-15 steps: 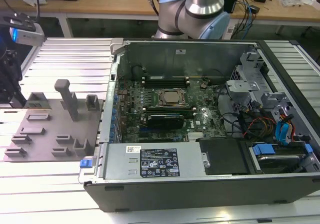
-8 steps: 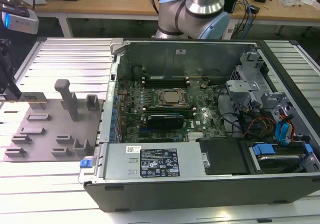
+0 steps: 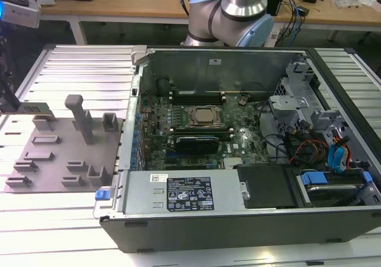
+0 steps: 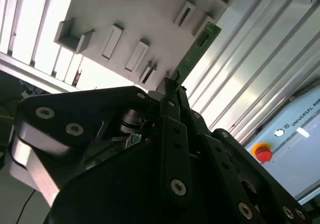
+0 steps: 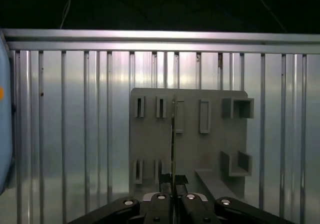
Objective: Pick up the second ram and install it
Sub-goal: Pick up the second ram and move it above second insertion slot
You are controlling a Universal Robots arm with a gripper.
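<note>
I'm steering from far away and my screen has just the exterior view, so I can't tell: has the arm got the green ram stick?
Observer: Yes. In the second wrist view the fingers are shut on the second ram, a thin green board.
Operator: Where is it pointing?
Observer: In the first wrist view it points at the gray slotted plate lying on the ribbed metal table.
Operator: Can you see its chips?
Observer: Yes, a dark one in the second wrist view. The first wrist view shows the ram edge-on, as a thin line running out from between the fingers.
</note>
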